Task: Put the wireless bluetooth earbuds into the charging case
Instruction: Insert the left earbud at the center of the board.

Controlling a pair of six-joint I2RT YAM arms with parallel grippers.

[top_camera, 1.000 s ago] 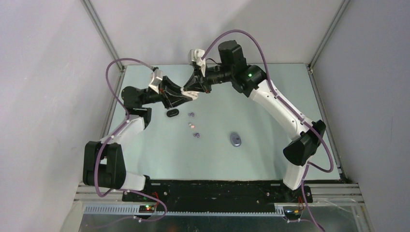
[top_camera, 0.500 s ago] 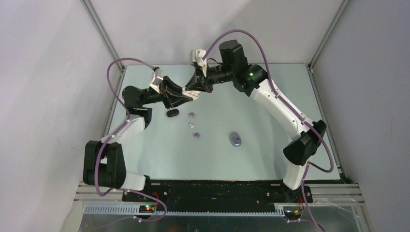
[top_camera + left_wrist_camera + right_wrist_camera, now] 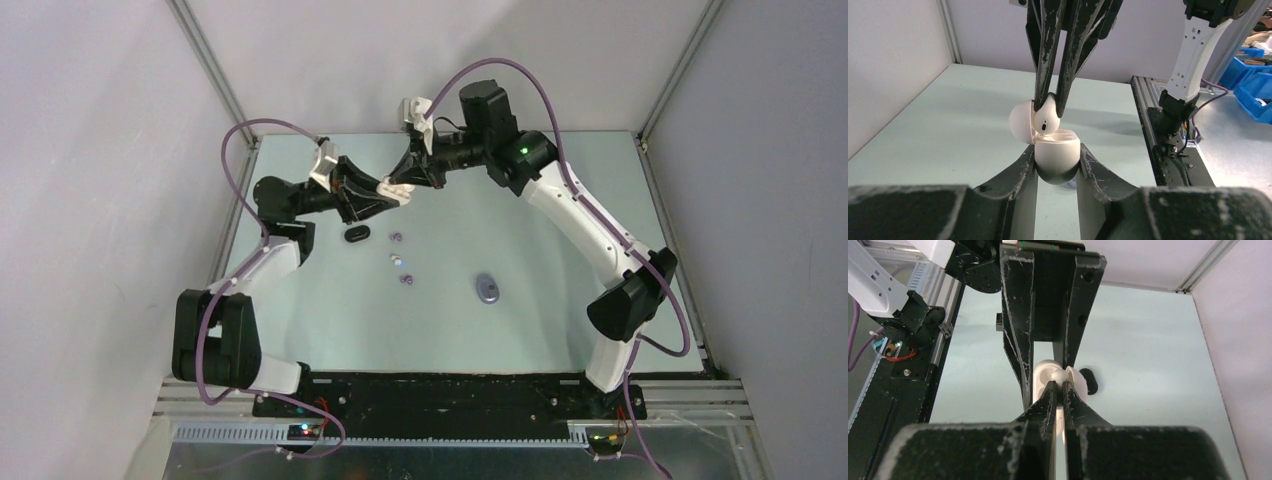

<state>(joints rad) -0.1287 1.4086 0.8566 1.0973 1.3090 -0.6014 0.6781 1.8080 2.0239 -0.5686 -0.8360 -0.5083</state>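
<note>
Earbud: white earbud [image 3: 1045, 120] is hanging off the table, pinched in the right gripper [image 3: 1048, 104], right at the mouth of the open charging case [image 3: 1057, 156].
Case: white charging case is being held up in the air, lid [image 3: 1019, 122] hinged open and standing behind the bud in the left wrist view.
Left gripper: left gripper [image 3: 1057, 150] is clamping the case base from both sides, fingers pressing its rounded walls.
Right gripper: jaws are nearly closed, gripping the bud by its upper end and reaching in nearly level from the right.
Key relation: bud is sitting directly over the well nearest the lid, with its lower end about at rim level. Cannot tell if it is touching the rim.
Long axis: bud's long axis is running roughly up-down, leaning slightly toward the lid, close to in line with the well.
Nearer arm: right arm is carrying the bud, left arm is only bracing the case. Both tips are meeting at the far middle of the table [image 3: 560, 250].
Next move (judgement): likely needing a short push straight down along the bud's axis, then letting go.
Risk (judgement): bud may be catching on the rim or lid if the lean is not corrected.
Table items: loose earbuds [image 3: 398, 260], black case [image 3: 356, 234] and grey-blue case [image 3: 487, 288] are lying below, well apart from the grippers.
</note>
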